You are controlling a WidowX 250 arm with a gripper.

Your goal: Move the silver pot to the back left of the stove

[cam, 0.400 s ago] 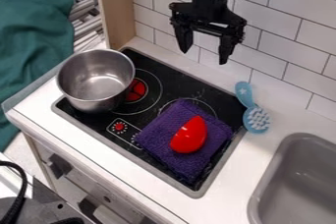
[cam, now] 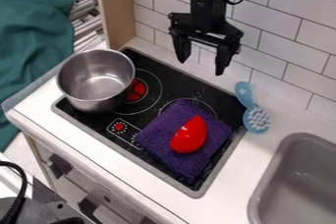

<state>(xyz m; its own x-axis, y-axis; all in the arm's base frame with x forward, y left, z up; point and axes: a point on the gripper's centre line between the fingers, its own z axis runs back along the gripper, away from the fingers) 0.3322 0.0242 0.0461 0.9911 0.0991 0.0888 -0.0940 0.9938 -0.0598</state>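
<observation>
In the camera view, a round silver pot (cam: 97,78) of smooth, brushed-looking metal stands at the left of a flat black stove (cam: 167,86), with a ringed red burner mark (cam: 136,90) showing just beside it on the right. The pot is upright, with a wide open rim and a softly shining inner floor.

A black two-finger gripper (cam: 201,68) hangs from the top, in front of glossy white rectangular wall tiles (cam: 282,36). Its angular fingers are spread wide, pointing down, with nothing between them.

A nubbly purple cloth (cam: 157,132) lies folded on the right part of the stove. On it rests a smooth, shiny red object (cam: 190,135), rounded and tapering to a blunt point. Right of the stove, on the white counter (cam: 253,156), is a light blue brush (cam: 244,94) with white bristles. Nearer on the right is a matte grey sink (cam: 295,169) with rounded corners; loosely creased green fabric (cam: 33,36) drapes at the far left.

Compared with the earlier frame, the gripper has come slightly lower and a touch left, its fingers still spread. The pot, cloth, red object and brush have stayed put.
</observation>
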